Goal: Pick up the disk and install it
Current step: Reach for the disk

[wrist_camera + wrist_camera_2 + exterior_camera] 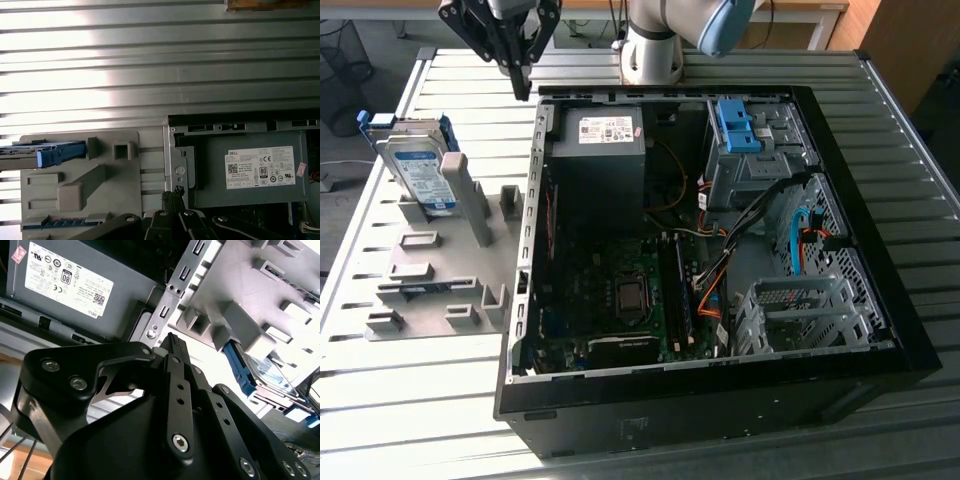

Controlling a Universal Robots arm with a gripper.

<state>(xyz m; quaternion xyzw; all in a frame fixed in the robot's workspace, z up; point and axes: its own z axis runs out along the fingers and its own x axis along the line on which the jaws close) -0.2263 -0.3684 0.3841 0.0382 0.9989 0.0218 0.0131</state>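
Exterior view shows my gripper (523, 85) closed on nothing above the computer case (720, 412) rim, well apart from the disk (420, 170) standing tilted on the grey fixture (440, 295) at that view's left; a clean grasp, I judge, needs my 2 fingers opened wide and squared to its flat faces.

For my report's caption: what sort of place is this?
Probably a robotics lab or assembly test bench: an open computer case lies on a slatted metal table, beside a grey fixture holding the disk.

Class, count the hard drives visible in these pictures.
1: the disk stands in the grey holder, beside the computer case; its bays may hide others.
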